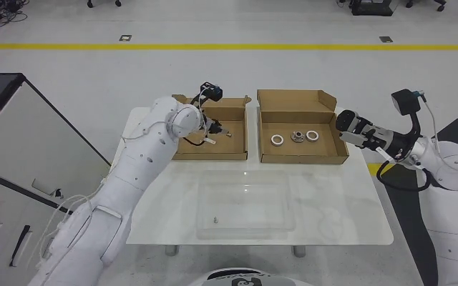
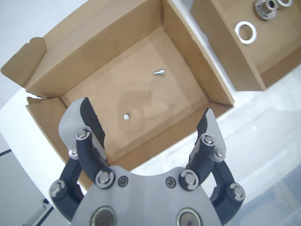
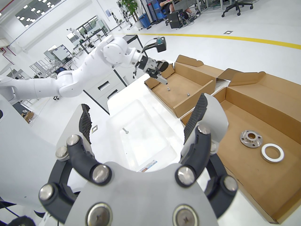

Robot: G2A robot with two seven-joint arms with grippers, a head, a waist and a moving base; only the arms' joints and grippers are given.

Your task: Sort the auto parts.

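While both arms hang over the far half of the white table (image 1: 336,207), the top view shows two open cardboard boxes side by side there. The left box (image 1: 232,146) has the left gripper (image 1: 212,134) above it. The right box (image 1: 325,149) holds two flat metal rings (image 1: 277,139) with a flanged hub (image 1: 296,136) between them, all in a row. The right gripper (image 1: 343,120) sits at that box's outer edge. Nearer the robot lies a clear tray (image 1: 279,214), shallow and rectangular, with a single bolt (image 1: 215,219) in it. Beyond the table, a yellow line (image 1: 229,46) crosses the pale glossy floor (image 1: 107,79).

From the left wrist view, the left gripper's fingers are spread wide with nothing between them, and their black ribbed pads (image 2: 90,118) face inward. Below, on the left box's brown fibrous bottom, two small screws (image 2: 159,72) lie apart from each other, near the middle.

From the right wrist view, the right gripper is likewise spread and empty. The flanged hub, round-bored and bright, lies just beside one ring on the right box's matte bottom. The bolt rests inside the tray's glossy transparent walls.
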